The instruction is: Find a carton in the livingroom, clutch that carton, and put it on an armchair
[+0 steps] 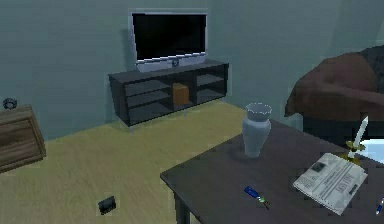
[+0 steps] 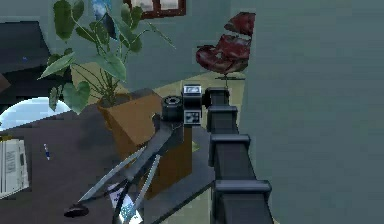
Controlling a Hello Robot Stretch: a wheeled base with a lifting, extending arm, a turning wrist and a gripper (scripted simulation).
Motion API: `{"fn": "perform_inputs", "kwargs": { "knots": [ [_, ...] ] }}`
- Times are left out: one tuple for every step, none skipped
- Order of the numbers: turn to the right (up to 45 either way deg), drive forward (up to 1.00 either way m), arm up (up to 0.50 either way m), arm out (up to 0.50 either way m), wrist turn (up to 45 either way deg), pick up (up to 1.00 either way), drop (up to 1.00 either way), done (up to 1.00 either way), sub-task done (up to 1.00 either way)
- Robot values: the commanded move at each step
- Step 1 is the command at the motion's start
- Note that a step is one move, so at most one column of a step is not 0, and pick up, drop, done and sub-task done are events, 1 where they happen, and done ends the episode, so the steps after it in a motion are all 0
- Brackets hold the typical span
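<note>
A brown carton (image 2: 128,120) stands at the near end of the dark table (image 2: 60,150) in the arm side view. The arm (image 2: 238,170) rises from the bottom edge, with its white marker squares (image 2: 190,100) at the far end. The gripper (image 2: 100,208) reaches down and left across the carton's front, its thin fingers (image 2: 110,185) lying over the tabletop. I cannot tell whether it holds anything. A red armchair (image 2: 225,50) stands farther out by the wall. A small orange-brown box (image 1: 180,93) sits in the TV stand's shelf in the forward view.
A leafy plant (image 2: 100,45) rises behind the carton. The table carries a vase (image 1: 257,130), a newspaper (image 1: 333,180), a candle (image 1: 357,135) and a blue pen (image 1: 255,195). A TV (image 1: 170,37) tops the dark stand (image 1: 140,95). A dark brown seat (image 1: 340,85) is at the right, a wooden dresser (image 1: 20,140) at the left.
</note>
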Motion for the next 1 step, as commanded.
{"fn": "perform_inputs", "kwargs": {
  "knots": [
    [0.0, 0.00, 0.00, 0.00, 45.0, 0.00, 0.00, 0.00, 0.00]
  ]
}}
